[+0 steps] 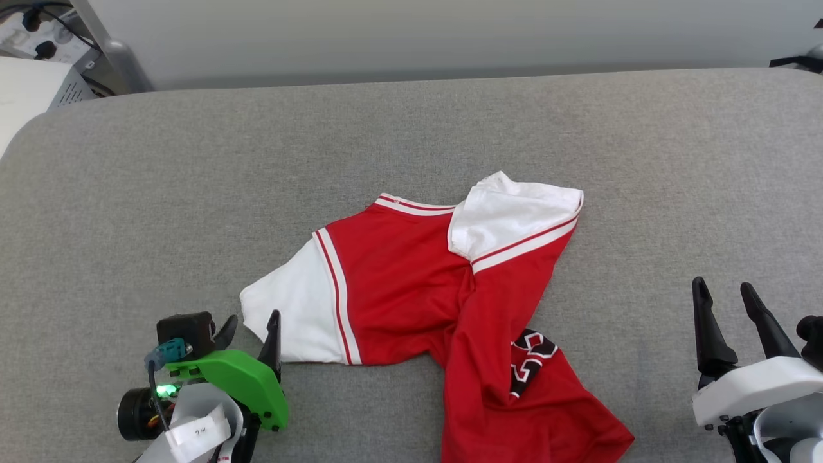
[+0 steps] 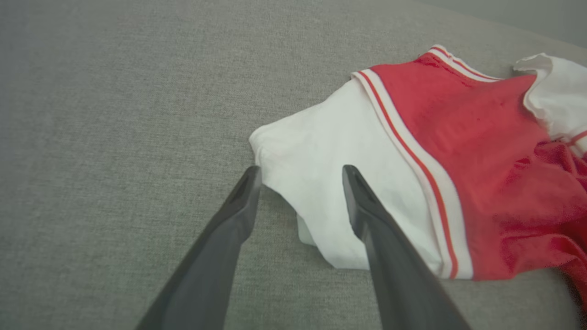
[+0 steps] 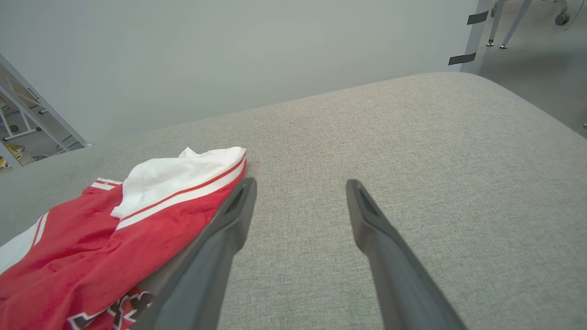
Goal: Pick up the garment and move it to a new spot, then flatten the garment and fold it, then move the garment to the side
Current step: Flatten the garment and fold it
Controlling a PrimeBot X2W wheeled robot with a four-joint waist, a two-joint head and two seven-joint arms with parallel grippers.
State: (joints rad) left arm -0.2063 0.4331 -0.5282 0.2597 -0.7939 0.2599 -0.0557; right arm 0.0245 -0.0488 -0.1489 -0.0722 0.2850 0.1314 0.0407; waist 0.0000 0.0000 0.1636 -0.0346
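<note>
The garment (image 1: 411,283) lies crumpled on the grey cushioned surface (image 1: 193,193), red body twisted, one white sleeve to the left, the other folded over at the upper right, black lettering showing near the lower hem. My left gripper (image 1: 252,328) is open just left of the left white sleeve (image 2: 321,151), its fingers straddling the sleeve's edge with nothing gripped. My right gripper (image 1: 725,297) stands open at the lower right, apart from the cloth; its wrist view shows the garment (image 3: 114,215) to its left and bare surface between its fingers (image 3: 367,215).
Beyond the far edge of the surface rises a pale wall (image 1: 450,32). Equipment and cables (image 1: 38,58) sit at the far left corner. Chair or stand legs (image 3: 509,23) show on the floor to the far right.
</note>
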